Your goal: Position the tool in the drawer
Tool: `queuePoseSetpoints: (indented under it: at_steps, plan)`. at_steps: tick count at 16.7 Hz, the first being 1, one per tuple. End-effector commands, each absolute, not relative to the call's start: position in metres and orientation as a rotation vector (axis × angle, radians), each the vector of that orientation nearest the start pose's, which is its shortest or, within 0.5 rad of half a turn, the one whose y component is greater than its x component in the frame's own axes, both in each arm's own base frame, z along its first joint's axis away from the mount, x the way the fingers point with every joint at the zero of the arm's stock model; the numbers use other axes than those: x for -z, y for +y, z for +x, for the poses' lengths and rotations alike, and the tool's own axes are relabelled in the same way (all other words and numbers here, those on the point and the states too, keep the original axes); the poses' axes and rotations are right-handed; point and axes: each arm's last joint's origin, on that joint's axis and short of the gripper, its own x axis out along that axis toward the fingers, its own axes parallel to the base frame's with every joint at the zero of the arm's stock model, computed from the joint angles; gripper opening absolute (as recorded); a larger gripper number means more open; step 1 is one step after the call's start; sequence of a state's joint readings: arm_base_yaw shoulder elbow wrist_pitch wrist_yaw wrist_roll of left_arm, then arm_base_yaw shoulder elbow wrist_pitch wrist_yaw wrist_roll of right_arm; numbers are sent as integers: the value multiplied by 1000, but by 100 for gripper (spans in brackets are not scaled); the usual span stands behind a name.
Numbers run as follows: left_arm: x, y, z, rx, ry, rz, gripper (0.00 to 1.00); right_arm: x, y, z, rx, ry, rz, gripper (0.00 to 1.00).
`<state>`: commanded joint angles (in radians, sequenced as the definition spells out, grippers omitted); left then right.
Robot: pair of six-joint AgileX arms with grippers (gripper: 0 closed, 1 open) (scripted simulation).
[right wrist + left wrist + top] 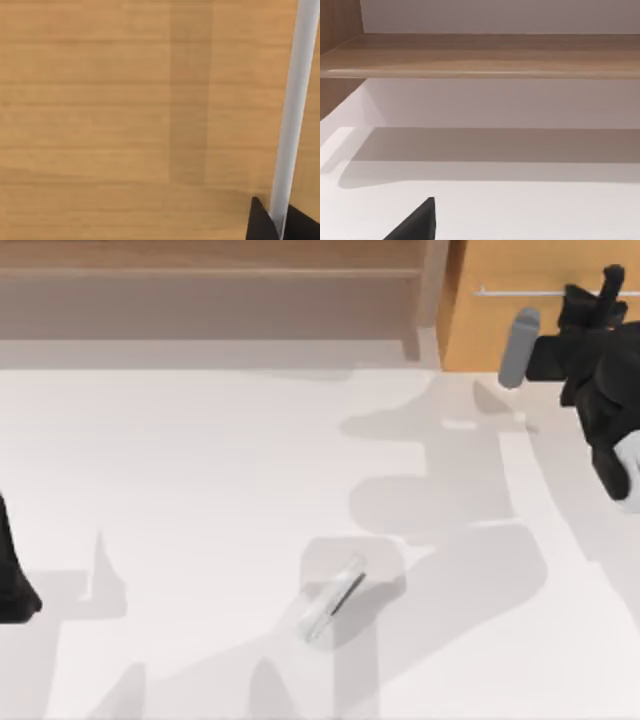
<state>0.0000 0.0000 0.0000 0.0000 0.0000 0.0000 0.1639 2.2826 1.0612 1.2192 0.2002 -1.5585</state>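
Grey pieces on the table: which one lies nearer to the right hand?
The thick matte grey cylinder, beside the right hand at the drawer. The slim silvery tool with the dark stripe lies far off, mid-table.

Both arms are matte black and blocky. The right arm (600, 370) carries a pale grey rounded segment (628, 472) and a grey cylinder (518, 348); its gripper (280, 225) has dark, wedge-shaped fingertips (260, 222).
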Motion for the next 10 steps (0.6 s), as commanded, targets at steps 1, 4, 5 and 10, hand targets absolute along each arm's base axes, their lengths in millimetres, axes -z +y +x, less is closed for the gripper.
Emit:
queuePoseSetpoints:
  at_steps: [1,4,5,10]
  plan:
    - [-160,-1,106,0,0,0,100,-89,69,431,8,8,-1571,0]
    - [-160,-1,106,0,0,0,100,-89,69,431,8,8,-1571,0]
    - [-160,-1,106,0,0,0,100,-88,70,430,2,10,-1569,0]
    - [-160,-1,106,0,0,0,100,-85,74,404,-17,7,-1574,0]
